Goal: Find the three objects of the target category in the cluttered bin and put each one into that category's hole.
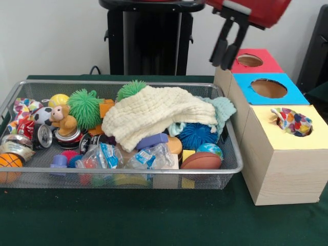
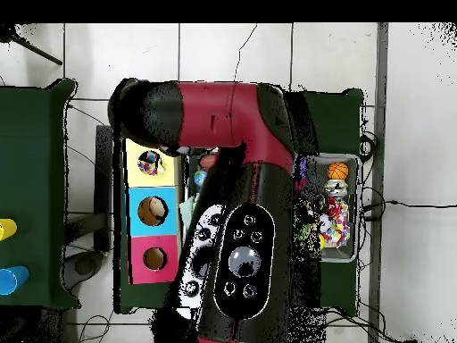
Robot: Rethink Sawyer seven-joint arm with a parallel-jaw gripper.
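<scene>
The wire-mesh bin [image 1: 128, 82] stands left of three wooden boxes. One polka-dot cloth [image 1: 23, 109] lies in the bin's far left corner; it also shows in the overhead view [image 2: 335, 228]. A second polka-dot cloth [image 1: 293, 122] sits in the round hole of the yellow-topped box [image 1: 266, 137], bulging above the rim, and shows in the overhead view [image 2: 150, 163]. No third polka-dot cloth shows. My gripper [image 1: 224, 62] hangs high above the table behind the red-topped box, closed and empty. In the overhead view my arm hides most of the bin.
A cream waffle cloth [image 1: 154, 115] drapes over the bin's middle, with a mint cloth [image 1: 223, 108] at its right. Spiky balls, cans, a toy monkey [image 1: 63, 119] and sports balls fill the rest. The blue-topped box [image 1: 269, 88] and red-topped box [image 1: 251, 60] stand behind the yellow one.
</scene>
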